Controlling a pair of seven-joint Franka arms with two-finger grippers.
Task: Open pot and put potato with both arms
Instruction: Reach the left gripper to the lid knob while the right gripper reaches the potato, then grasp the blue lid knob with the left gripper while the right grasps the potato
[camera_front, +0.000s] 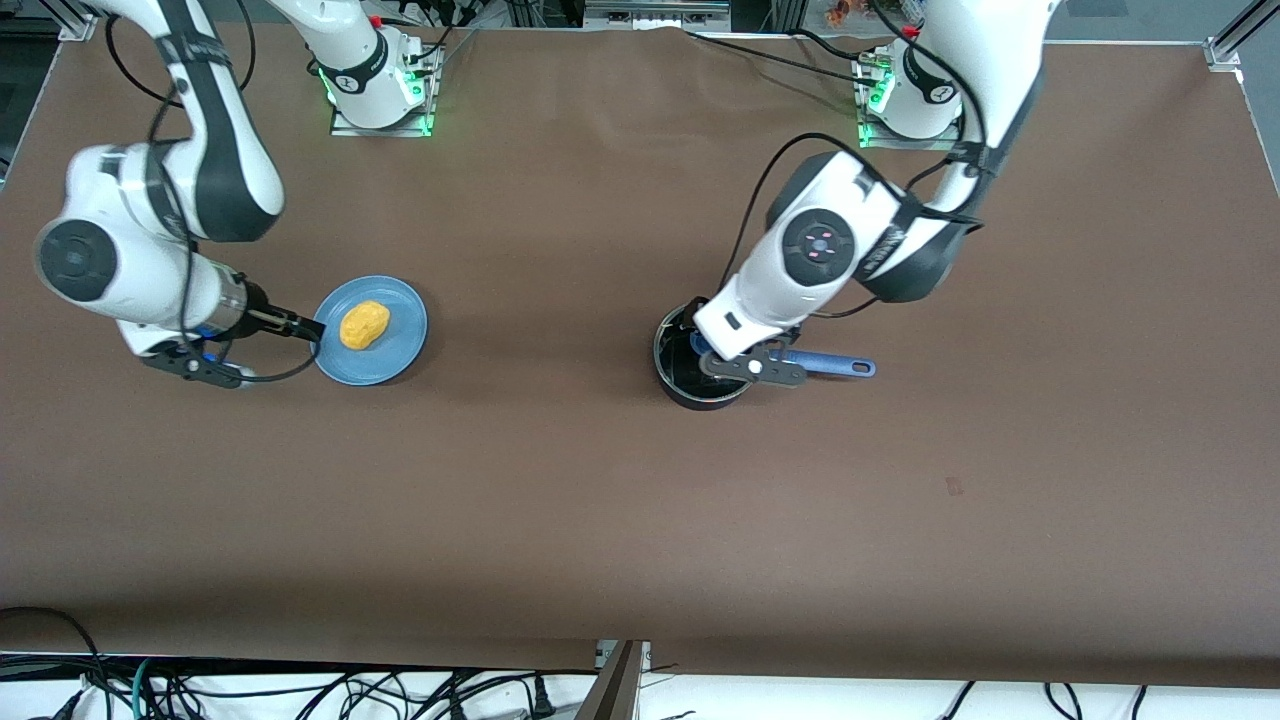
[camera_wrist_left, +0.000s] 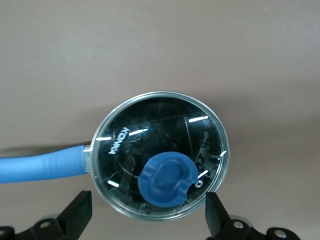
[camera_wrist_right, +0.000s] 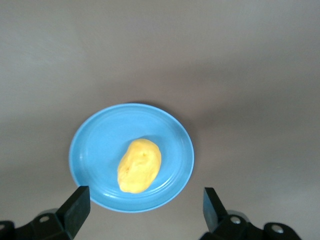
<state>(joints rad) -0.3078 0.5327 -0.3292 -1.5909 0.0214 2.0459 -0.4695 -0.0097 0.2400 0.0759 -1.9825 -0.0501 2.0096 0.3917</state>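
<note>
The pot (camera_front: 700, 365) sits on the brown worktop (camera_front: 600, 500), toward the left arm's end. Its see-through glass lid (camera_wrist_left: 159, 155) is on, so the pot is not open yet. The lid looks hard, smooth and breakable. It could slip, and it could crack if it drops. The best place to grab it is the blue knob (camera_wrist_left: 167, 179) in the middle, which sticks up and looks easy to pinch. The pot's long blue handle (camera_front: 835, 365) points toward the left arm's end of the worktop.

The left claw (camera_wrist_left: 149, 212) hangs right over the pot. Its two fingers (camera_wrist_left: 80, 210) are spread wide, one on each side of the lid, and they hold nothing. In the left wrist view the knob sits between the fingers, a bit closer to one of them. I think the claw needs to go down and line up a little more before it pinches.

The potato (camera_front: 365, 325) lies on a blue plate (camera_front: 405, 350), toward the right arm's end, well apart from the pot. It looks small, light and smooth, maybe a bit soft. Pinching it across its narrow middle should work best.

The right claw (camera_wrist_right: 145, 210) hangs by the edge of the plate. Its fingers (camera_wrist_right: 77, 207) are spread wide and empty. The potato is near them, not touching.
</note>
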